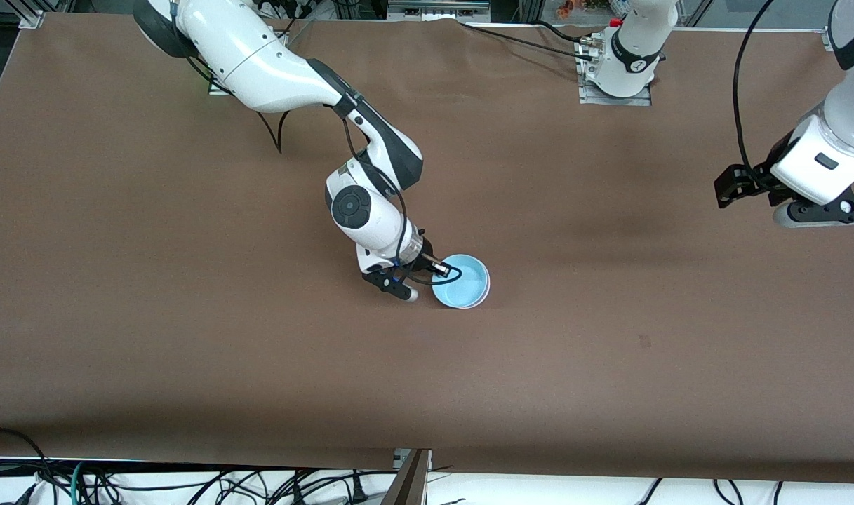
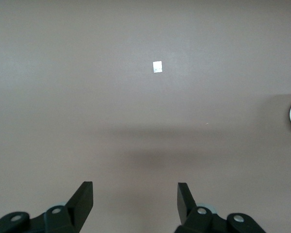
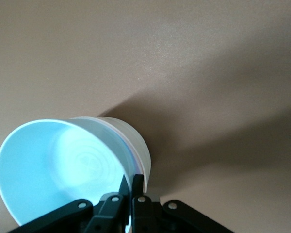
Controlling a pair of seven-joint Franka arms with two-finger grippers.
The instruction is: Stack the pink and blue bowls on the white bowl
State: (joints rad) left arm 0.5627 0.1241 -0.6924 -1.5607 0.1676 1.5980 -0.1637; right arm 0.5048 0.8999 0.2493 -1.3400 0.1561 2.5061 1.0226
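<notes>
Right fingers [image 3: 124, 187]: pinched on the blue bowl's [image 1: 463, 282] rim, atop the white bowl [image 3: 136, 145].
Left gripper [image 2: 136, 194]: fingers spread wide, empty, waiting over the table [image 1: 188, 351].

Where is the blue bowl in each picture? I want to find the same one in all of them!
Front view: the blue bowl sits mid-table, top of the stack, right gripper pinching its rim.
Right wrist view: the blue bowl fills the lower part, white bowl around it, the gripper shut on the rim.
Left wrist view: not clearly in it; the open left gripper hangs over bare table.
Shared landmark: the brown table.
</notes>
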